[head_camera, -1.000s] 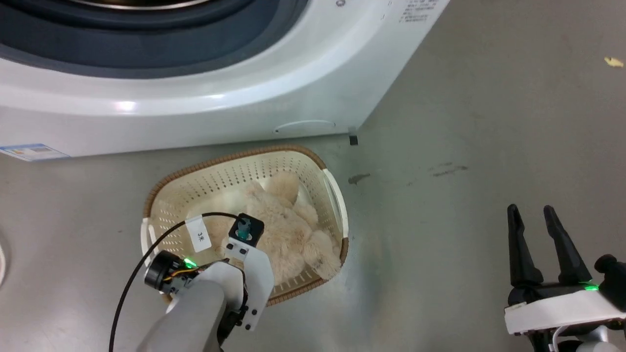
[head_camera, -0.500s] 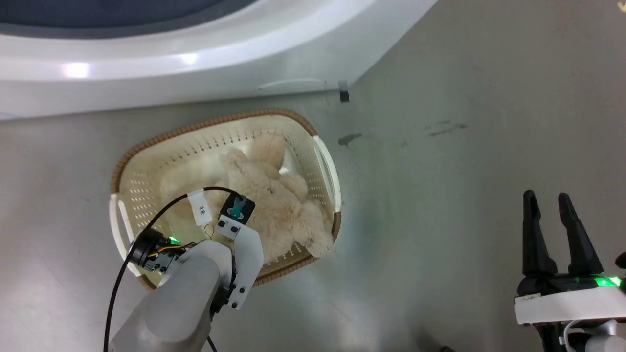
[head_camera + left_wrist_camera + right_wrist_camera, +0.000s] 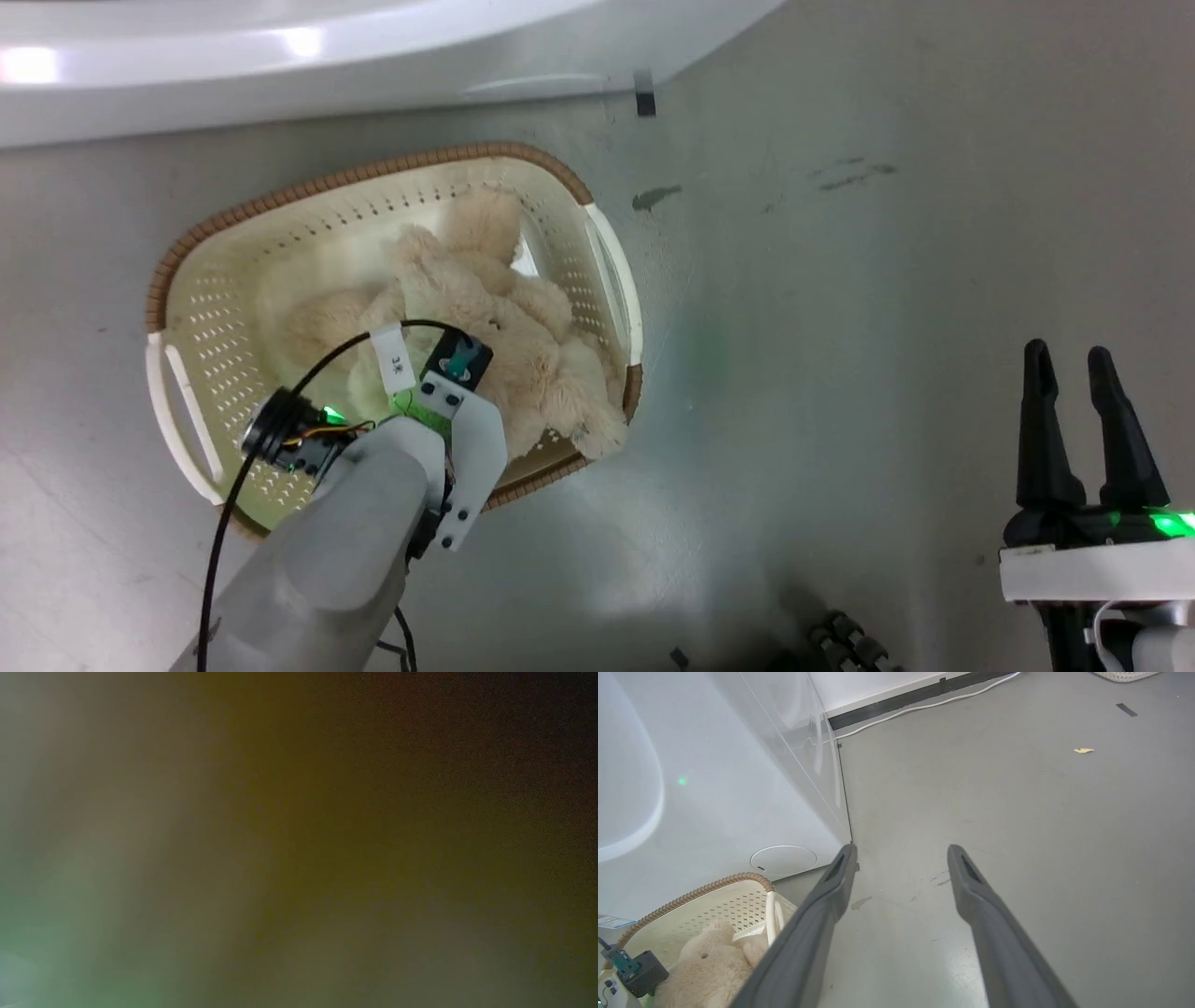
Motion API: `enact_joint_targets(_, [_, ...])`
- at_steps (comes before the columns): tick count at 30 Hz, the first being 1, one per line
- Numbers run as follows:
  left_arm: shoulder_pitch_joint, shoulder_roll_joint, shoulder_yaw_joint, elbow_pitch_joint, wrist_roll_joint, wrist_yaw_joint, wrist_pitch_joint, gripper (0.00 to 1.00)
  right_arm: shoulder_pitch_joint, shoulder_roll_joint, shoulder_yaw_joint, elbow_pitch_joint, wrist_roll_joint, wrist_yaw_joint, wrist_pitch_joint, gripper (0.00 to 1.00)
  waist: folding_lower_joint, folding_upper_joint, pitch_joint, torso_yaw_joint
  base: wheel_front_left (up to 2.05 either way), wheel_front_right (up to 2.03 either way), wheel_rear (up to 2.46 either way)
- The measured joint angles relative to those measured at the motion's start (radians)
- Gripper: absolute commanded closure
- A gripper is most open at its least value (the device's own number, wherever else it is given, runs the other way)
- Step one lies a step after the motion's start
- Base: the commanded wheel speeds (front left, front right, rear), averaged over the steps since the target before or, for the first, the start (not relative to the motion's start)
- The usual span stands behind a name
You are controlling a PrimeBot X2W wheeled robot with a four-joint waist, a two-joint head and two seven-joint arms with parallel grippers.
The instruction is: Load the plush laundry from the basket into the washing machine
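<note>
Floor (image 3: 887,280): grey and smooth. It has one dark stain (image 3: 656,197) near the basket and one yellow scrap (image 3: 1083,750) at the upper right of the right wrist view. One white cable (image 3: 924,707) runs along the wall base at the top of that view.

Washing machine (image 3: 280,65): one, white, across the top of the head view. One round cover (image 3: 783,860) sits low on its front.

Basket (image 3: 177,271): one, on the floor at left centre, near the machine.

Plush laundry (image 3: 485,308): one, lying inside the basket toward its right end.

Left arm (image 3: 373,523): rises from the lower left and reaches down into the basket. Its wrist covers part of the plush laundry and the left gripper, so whether the fingers are apart or together cannot be told. The left wrist view is a dark blur.

Right gripper (image 3: 1067,353): lower right, over bare floor, well apart from the basket. Its two fingers are apart and hold nothing.
</note>
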Motion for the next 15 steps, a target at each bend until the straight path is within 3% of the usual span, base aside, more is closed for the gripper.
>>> enact_joint_targets(11, [-0.062,-0.028,-0.044,0.103,-0.063,-0.002,-0.136,1.00,-0.025,0.000,-0.007,0.019,0.026,0.000,-0.021,0.00,0.0000,0.0000,0.020,0.015,0.00,0.00,0.00])
enact_joint_targets(15, [-0.058,-0.076,-0.025,0.136,-0.117,-0.010,-0.208,1.00,-0.034,0.000,-0.007,0.046,0.018,0.000,-0.026,0.00,-0.0001,0.0000,-0.035,0.039,0.00,0.00,0.00])
